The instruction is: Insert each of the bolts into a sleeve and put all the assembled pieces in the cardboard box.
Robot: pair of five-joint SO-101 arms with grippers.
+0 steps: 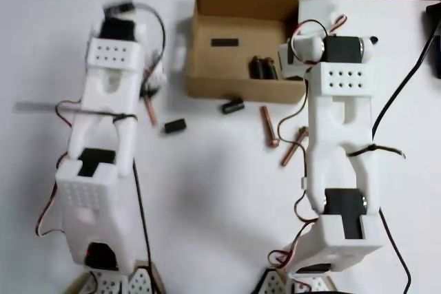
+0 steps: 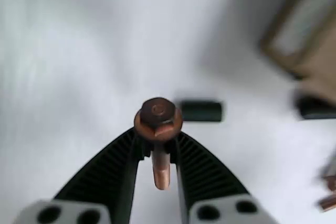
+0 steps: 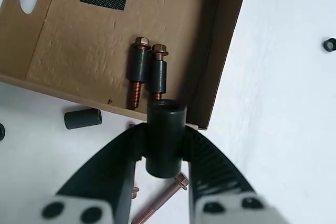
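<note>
Copper bolt (image 2: 157, 119) tight in left pincer (image 2: 158, 139), black sleeve (image 3: 166, 121) tight in right pincer (image 3: 166, 142).

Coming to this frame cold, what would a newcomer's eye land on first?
Each arm has a part pinched: the left gripper holds a copper bolt over the table, and the right gripper holds a black sleeve close by the cardboard box. Two assembled pieces already lie in the box, with loose bolts and sleeves on the table near it.
</note>
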